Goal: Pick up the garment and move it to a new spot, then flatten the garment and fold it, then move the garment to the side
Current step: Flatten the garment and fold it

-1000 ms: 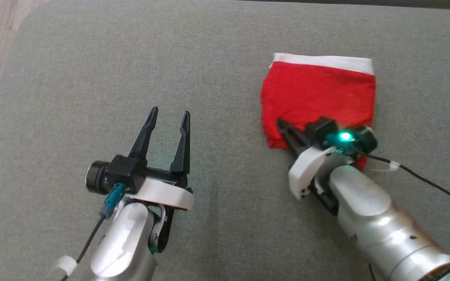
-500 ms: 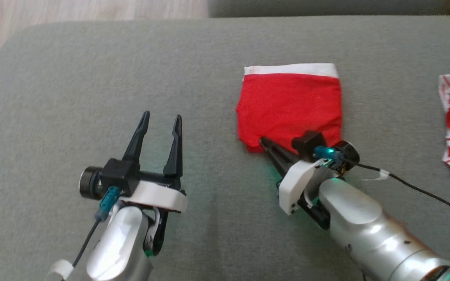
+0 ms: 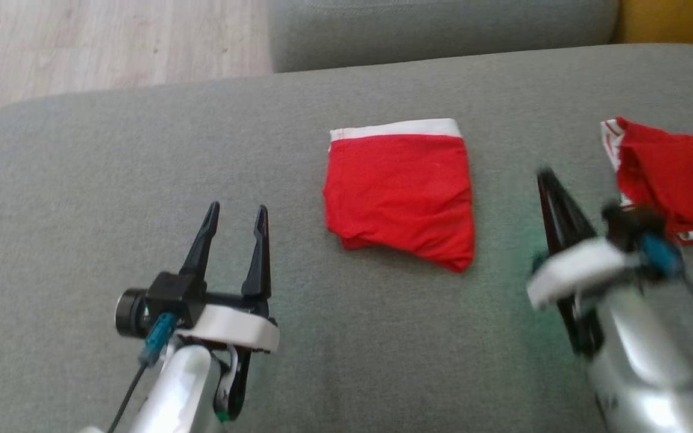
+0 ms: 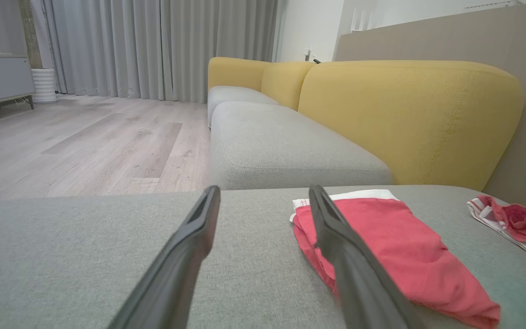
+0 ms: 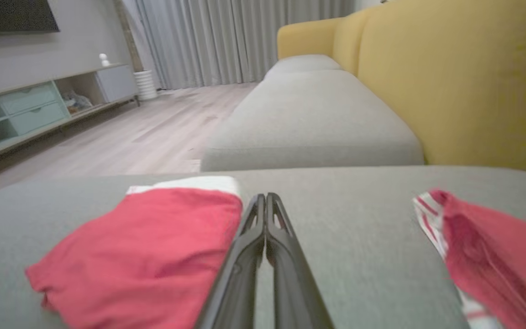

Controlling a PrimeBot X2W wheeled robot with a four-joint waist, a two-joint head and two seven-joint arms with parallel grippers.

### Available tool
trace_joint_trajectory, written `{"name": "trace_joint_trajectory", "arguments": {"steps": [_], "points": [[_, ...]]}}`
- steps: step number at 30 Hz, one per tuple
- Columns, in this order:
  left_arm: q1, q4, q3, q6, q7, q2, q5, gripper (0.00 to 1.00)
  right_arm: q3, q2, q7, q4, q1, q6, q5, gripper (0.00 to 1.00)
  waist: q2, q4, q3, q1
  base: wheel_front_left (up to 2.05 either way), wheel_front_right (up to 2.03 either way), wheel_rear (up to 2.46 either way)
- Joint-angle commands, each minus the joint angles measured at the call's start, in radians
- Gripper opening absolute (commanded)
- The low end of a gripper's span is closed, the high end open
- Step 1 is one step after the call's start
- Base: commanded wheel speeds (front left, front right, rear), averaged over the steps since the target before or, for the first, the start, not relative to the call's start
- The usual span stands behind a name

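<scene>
The garment (image 3: 400,192), red with a white waistband, lies folded on the grey sofa cushion (image 3: 112,156). It also appears in the left wrist view (image 4: 404,246) and the right wrist view (image 5: 144,251). My left gripper (image 3: 237,209) hovers open and empty to the garment's left, its fingers (image 4: 199,228) pointing past its near-left corner. My right gripper (image 3: 544,174) is shut with nothing in it and stands apart from the garment on its right side, between it and a second red piece. In the right wrist view its gripper (image 5: 263,197) shows both fingers pressed together.
A second red garment (image 3: 671,174) with a striped band lies crumpled at the cushion's right (image 5: 486,246). Beyond the cushion's far edge sit another grey seat (image 3: 443,30), a yellow backrest (image 3: 677,21) and wooden floor (image 3: 82,48).
The camera has shifted, bringing the second garment and the floor into view. My right gripper has left the folded garment's near edge and moved to its right, still shut. The garment stays flat.
</scene>
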Motion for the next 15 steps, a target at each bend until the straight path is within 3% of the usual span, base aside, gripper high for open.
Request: {"name": "trace_joint_trajectory", "arguments": {"steps": [1, 6, 8, 15], "points": [[-0.013, -0.036, 0.043, 0.004, -0.009, 0.008, 0.002, 1.00, -0.005, 0.030, -0.010, -0.054, 0.016, -0.001, -0.031, 0.00, -0.0001, -0.013, -0.010, 0.0001, 0.00, 0.00, 0.00], [0.019, -0.045, 0.049, 0.004, -0.009, 0.008, -0.007, 1.00, -0.140, 0.074, -0.011, -0.150, 0.149, -0.001, -0.112, 0.00, -0.0001, -0.027, -0.016, 0.0001, 0.00, 0.00, 0.00], [0.026, -0.047, 0.047, 0.006, -0.009, 0.008, -0.010, 1.00, -0.158, 0.079, -0.011, -0.179, 0.177, -0.001, -0.128, 1.00, -0.0001, -0.028, -0.015, 0.0001, 0.00, 0.00, 0.00], [0.011, -0.047, 0.035, 0.004, -0.009, 0.008, -0.014, 1.00, -0.151, 0.080, -0.011, -0.210, 0.170, -0.001, -0.126, 1.00, -0.0001, -0.010, 0.010, 0.0001, 0.00, 0.00, 0.00]]}}
